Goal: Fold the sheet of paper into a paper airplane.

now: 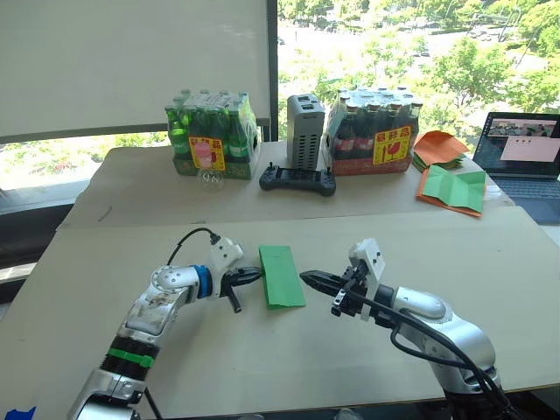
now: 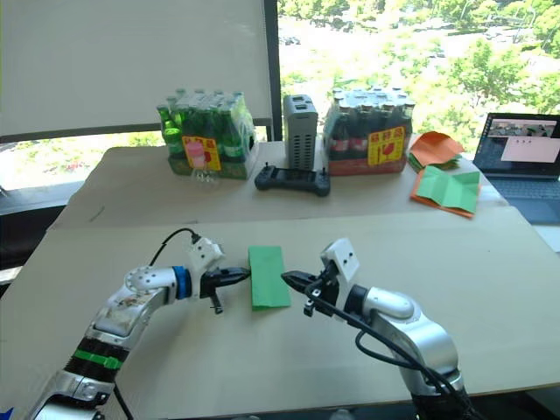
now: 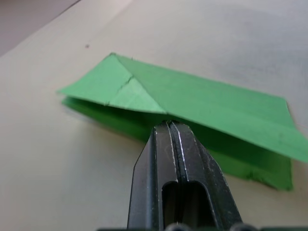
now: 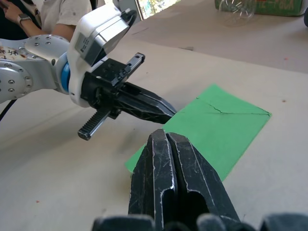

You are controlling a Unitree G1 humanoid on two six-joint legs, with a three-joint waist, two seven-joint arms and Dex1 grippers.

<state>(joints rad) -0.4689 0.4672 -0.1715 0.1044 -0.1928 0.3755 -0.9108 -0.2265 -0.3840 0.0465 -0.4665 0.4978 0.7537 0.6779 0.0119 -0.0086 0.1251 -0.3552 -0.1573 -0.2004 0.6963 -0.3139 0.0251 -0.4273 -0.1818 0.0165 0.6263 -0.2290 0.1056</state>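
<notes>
You have the thin bright green sheet of paper (image 1: 282, 276), folded into a narrow strip, lying flat on the beige counter (image 1: 367, 367). Your left gripper (image 1: 256, 276) sits at the strip's left edge, fingers pressed together with the tip touching the fold but gripping nothing. Your right gripper (image 1: 306, 277) rests just beside its right edge, fingers also closed and empty.
</notes>
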